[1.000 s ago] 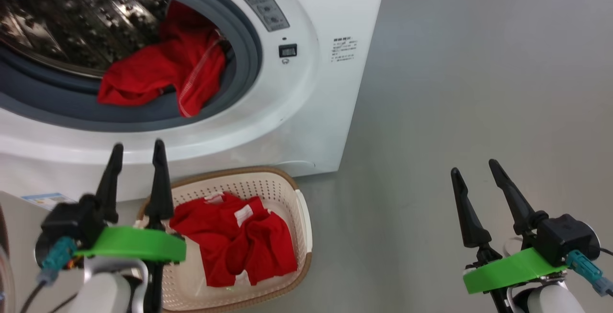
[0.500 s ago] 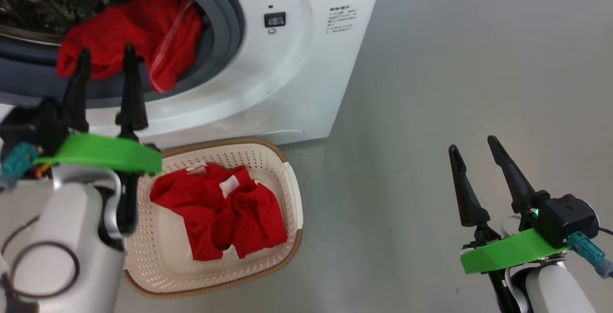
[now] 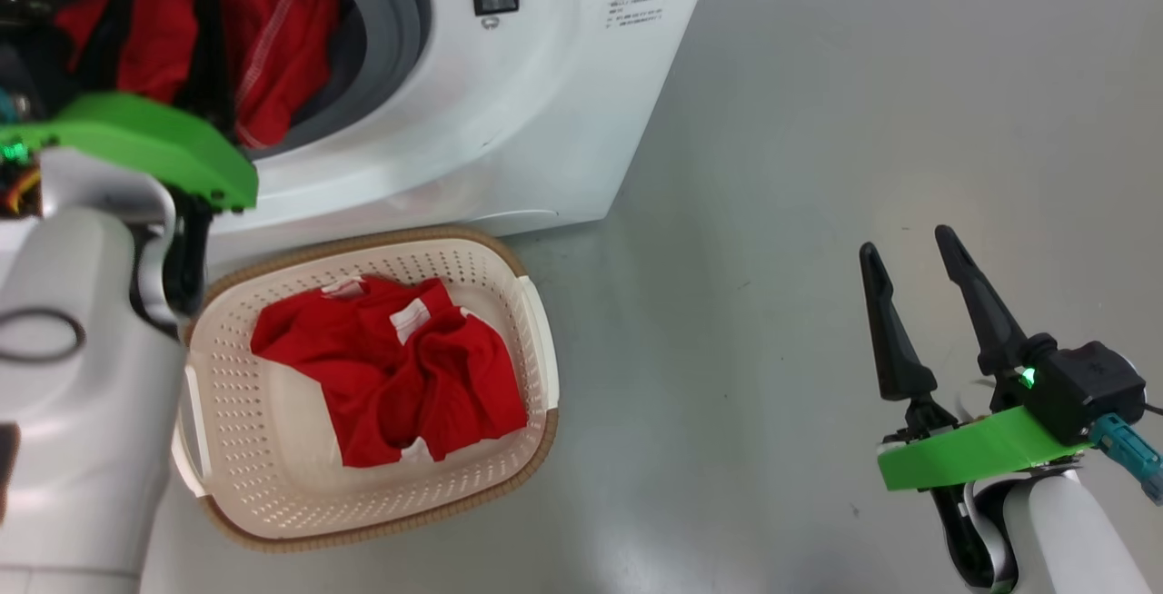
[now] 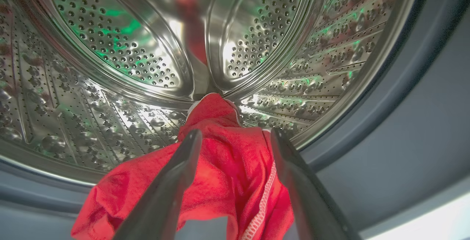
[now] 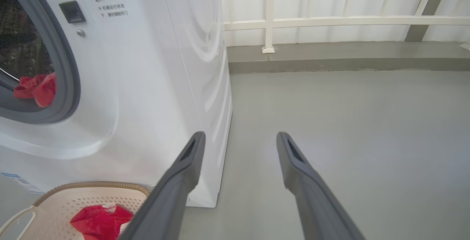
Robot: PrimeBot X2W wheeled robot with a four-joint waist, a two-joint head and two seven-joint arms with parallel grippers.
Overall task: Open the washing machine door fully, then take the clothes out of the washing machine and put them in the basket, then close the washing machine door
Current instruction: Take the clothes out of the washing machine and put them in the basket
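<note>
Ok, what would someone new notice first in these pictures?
Red against white: one red garment drapes over the lip of the steel drum in the white washing machine, the open left claw pointed at it. A second red garment lies crumpled in the cream basket on the floor in front; the right claw hangs open over grey floor.

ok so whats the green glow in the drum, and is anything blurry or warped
Left wrist view: green tint and glare on the steel drum, likely reflections; the left gripper looks soft, close to the lens. Right wrist view: wide-angle bows the washing machine. Head view: blurry around the left gripper, sheen on the floor.
</note>
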